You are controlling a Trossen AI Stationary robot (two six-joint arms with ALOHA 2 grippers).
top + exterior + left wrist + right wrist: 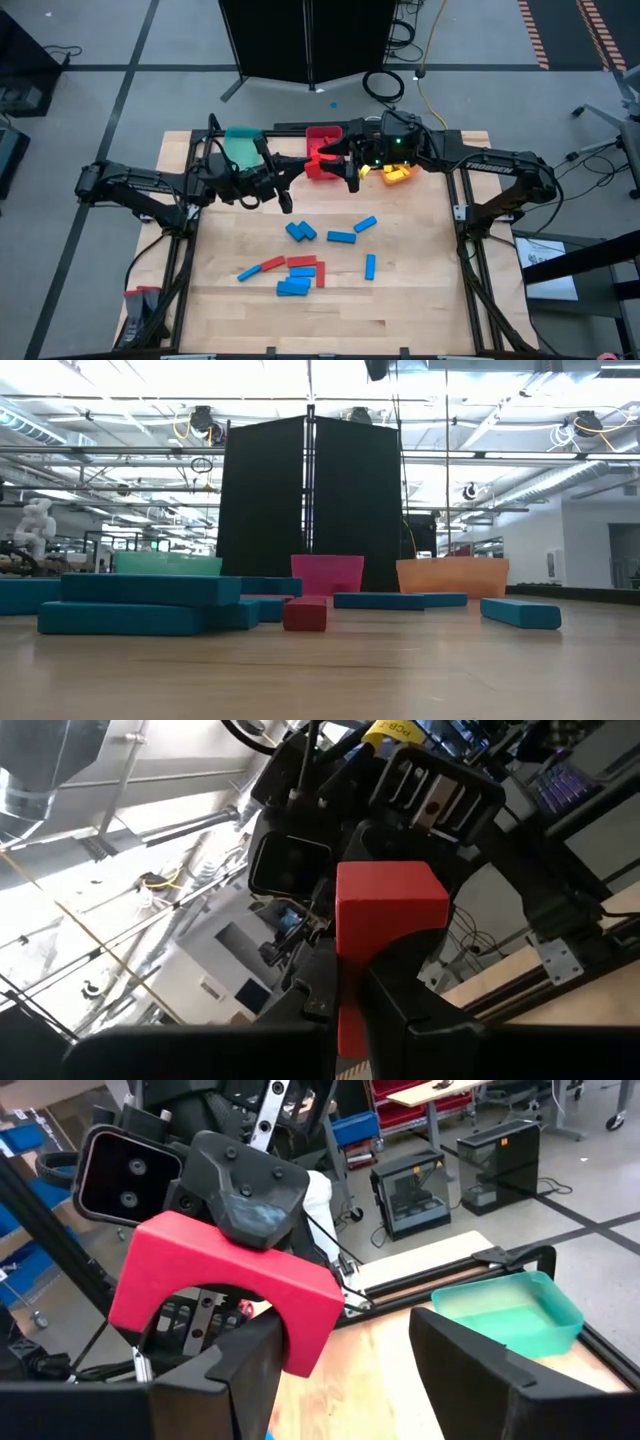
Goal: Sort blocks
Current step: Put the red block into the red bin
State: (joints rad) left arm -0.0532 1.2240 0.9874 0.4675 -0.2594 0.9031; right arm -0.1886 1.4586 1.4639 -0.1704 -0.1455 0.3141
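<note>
Blocks [300,231] lie loose on the wooden table [420,300], on the near side of the red bin [322,137] and well apart from it: blue bars and a few red ones. In the low view a small red block [305,613] stands end-on, in line with the red bin, with blue bars on both sides of it.

Left of the red bin, just beside it, sits the teal bin [243,147]. The left arm reaches in from that side, and the left gripper [308,162] hangs just in front of the red bin, above the table. Its claw is closed tight on a red arch block [322,160]. In the left wrist view the block [385,915] stands up between the two dark fingers [410,1010].

Right of the arch block, and still in front of the red bin, the right gripper [345,165] faces the left one, very close. Its claw stands well open and has hold of nothing. In the right wrist view the arch block [215,1270] hangs from the left gripper's finger, with one leg down beside one of the right gripper's fingers [230,1370]; I cannot tell whether they touch.

Right of the red bin, just beside it, sits the orange bin [398,176], partly under the right arm, with yellow blocks [395,172] inside.
</note>
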